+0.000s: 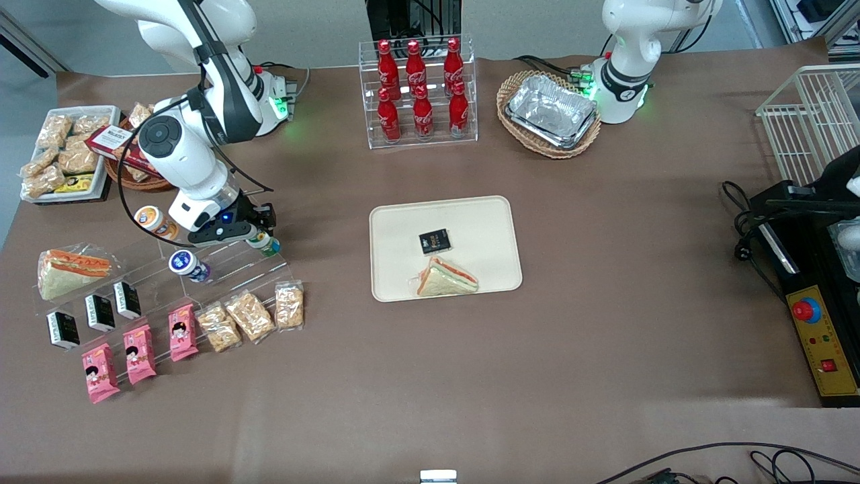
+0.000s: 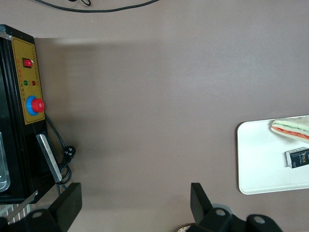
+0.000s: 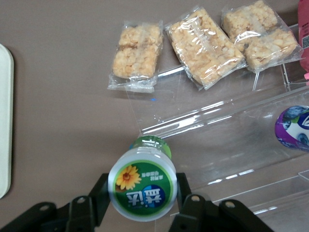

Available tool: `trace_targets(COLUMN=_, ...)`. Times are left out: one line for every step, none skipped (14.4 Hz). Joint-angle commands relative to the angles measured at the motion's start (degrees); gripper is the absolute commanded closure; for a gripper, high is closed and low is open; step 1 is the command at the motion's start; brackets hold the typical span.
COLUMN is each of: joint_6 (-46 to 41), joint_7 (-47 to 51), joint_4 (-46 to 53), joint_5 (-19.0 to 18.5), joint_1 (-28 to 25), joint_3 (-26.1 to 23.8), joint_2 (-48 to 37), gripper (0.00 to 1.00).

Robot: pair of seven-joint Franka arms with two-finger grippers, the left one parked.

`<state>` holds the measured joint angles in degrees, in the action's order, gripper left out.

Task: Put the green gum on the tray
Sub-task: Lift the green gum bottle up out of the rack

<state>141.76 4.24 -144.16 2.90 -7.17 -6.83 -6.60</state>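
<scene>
The green gum (image 3: pixel 142 183), a small green bottle with a white lid and a green flower label, sits between the fingers of my right gripper (image 3: pixel 142 189). One finger (image 3: pixel 102 189) presses each side of the lid, so the gripper is shut on it. In the front view the green gum (image 1: pixel 267 244) is at the end of the clear acrylic rack's upper step, just under the gripper (image 1: pixel 261 235). The cream tray (image 1: pixel 470 222) lies flat mid-table, toward the parked arm's end from the bottle; its rim (image 3: pixel 4 121) also shows in the right wrist view.
The tray holds a wrapped sandwich (image 1: pixel 447 278) and a black packet (image 1: pixel 435 241). On the acrylic rack (image 1: pixel 222 269) lie a blue bottle (image 1: pixel 190 264), an orange bottle (image 1: pixel 153 220) and rice-crisp packets (image 1: pixel 250 314). Cola bottles (image 1: pixel 418 91) and a wicker basket (image 1: pixel 549 114) stand farther from the camera.
</scene>
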Motion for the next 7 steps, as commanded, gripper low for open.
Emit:
trace_targets(joint_6=-3.99, joint_7=0.32, joint_4=3.77, joint_5=-0.27, joint_1=0.31, joint_3=-0.11, joint_2=-0.34, gripper=0.58)
trace_targets(joint_6=-9.08, joint_7=0.59, joint_4=7.36, joint_5=-0.09, joint_1=0.40, joint_3=-0.03, joint_2=-0.26, gripper=0.58)
trace_targets(joint_6=-14.09, joint_7=0.59, joint_4=11.23, joint_5=0.17, joint_1=0.49, joint_3=-0.03, joint_2=-0.08, gripper=0.58)
trace_targets(joint_6=-19.45, joint_7=0.59, joint_4=15.71, joint_5=0.17, joint_1=0.66, joint_3=0.15, joint_2=0.18, gripper=0.58)
trace_targets(joint_6=-24.90, joint_7=0.50, joint_4=20.27, joint_5=0.26, joint_1=0.75, joint_3=0.24, joint_2=0.53, gripper=0.58)
trace_targets(joint_6=-30.34, joint_7=0.50, joint_4=25.28, joint_5=0.26, joint_1=0.75, joint_3=0.32, joint_2=1.32, gripper=0.58)
trace_targets(joint_6=-35.88, joint_7=0.50, joint_4=30.29, joint_5=0.35, joint_1=0.84, joint_3=0.41, joint_2=2.11, gripper=0.58)
